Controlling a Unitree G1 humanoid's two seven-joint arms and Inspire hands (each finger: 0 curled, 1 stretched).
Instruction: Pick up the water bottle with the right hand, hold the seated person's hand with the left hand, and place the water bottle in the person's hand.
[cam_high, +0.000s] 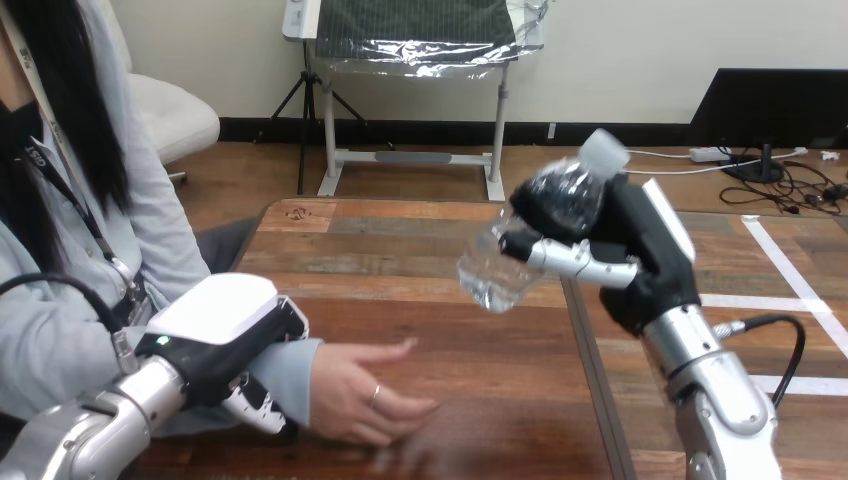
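Note:
A clear water bottle (525, 235) with a white cap hangs tilted above the middle of the table, cap up and to the right. My right hand (625, 255) is shut on it, fingers curled across its upper half. At lower left my left hand (225, 340) lies over the person's forearm, with fingers curled down round the sleeve near the wrist. The person's hand (365, 395) rests on the table (400, 250), its back showing, fingers pointing right. The bottle is above and to the right of that hand, apart from it.
The person sits at the left edge of the table. A dark seam (590, 370) runs down the tabletop under my right arm. The far half of the wooden top lies bare.

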